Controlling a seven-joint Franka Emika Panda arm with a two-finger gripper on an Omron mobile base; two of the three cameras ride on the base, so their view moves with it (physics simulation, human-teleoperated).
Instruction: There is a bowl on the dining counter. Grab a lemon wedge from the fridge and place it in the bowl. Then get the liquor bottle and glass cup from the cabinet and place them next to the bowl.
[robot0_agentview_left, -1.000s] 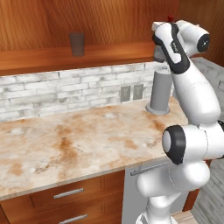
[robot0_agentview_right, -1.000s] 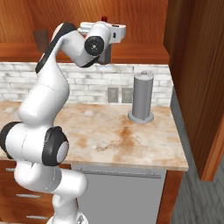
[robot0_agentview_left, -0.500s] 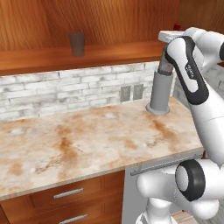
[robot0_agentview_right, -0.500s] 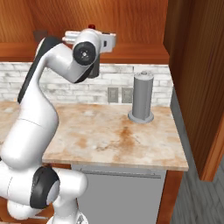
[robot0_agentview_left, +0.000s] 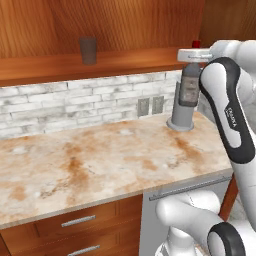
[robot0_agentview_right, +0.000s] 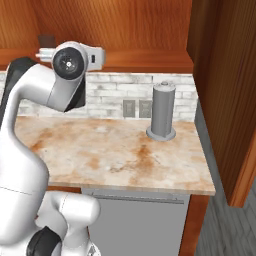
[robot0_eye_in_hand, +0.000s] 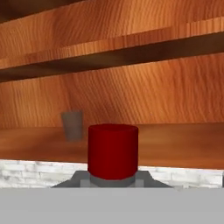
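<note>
The gripper is high, at the level of the open wood shelf, and the bottle hangs straight down under it. The bottle touches neither the shelf nor the counter, so the jaws must be clenched on its neck, although the fingers themselves are hidden from me. In the hand view the red cap stands very near and in the middle, with the grey shoulders of the bottle just below it. This fits a grip from the side, just under the cap. I think the neck is chosen because it is the narrow part, and because a grip there keeps the bottle upright so it cannot tip.

In the left base view the bottle is in front of a grey cylinder that stands on the counter near the wall. The two look close, but I cannot tell if they touch; from the right base view the cylinder seems well apart from the arm.

The cup stands upright on the shelf, far to the left, and waits for its turn. My judgement: the bottle step is in hand, and the bottle must now be carried to the bowl. The arm should move slowly, because a bottle held only by the neck can swing or slip.
</note>
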